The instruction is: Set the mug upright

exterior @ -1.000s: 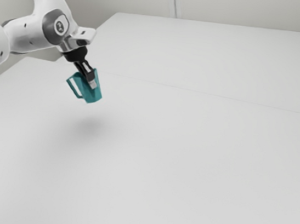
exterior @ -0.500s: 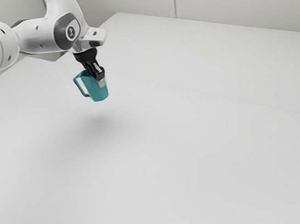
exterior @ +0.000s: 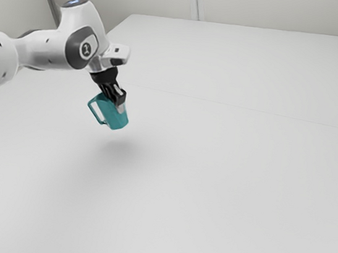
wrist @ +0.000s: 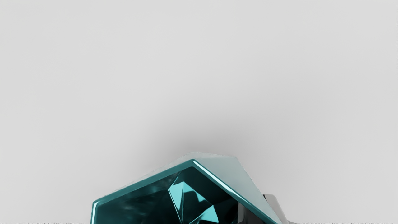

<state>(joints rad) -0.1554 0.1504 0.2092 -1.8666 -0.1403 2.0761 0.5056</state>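
Above the smooth, pale table (exterior: 223,190), the white Franka arm (exterior: 86,47) holds the glossy, faceted teal mug (exterior: 114,117) tilted in the air, its wall clamped between the black gripper's (exterior: 120,106) fingers, its handle (exterior: 95,113) angular. Righting seems in hand; next, level it and lower it base-first onto the table.

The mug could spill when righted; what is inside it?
Inside the mug: faceted teal walls and a finger of the end effector, which covers the wall behind it; the view's edge cuts off more.

Open air separates the mug (exterior: 112,116) from the table (exterior: 210,194).
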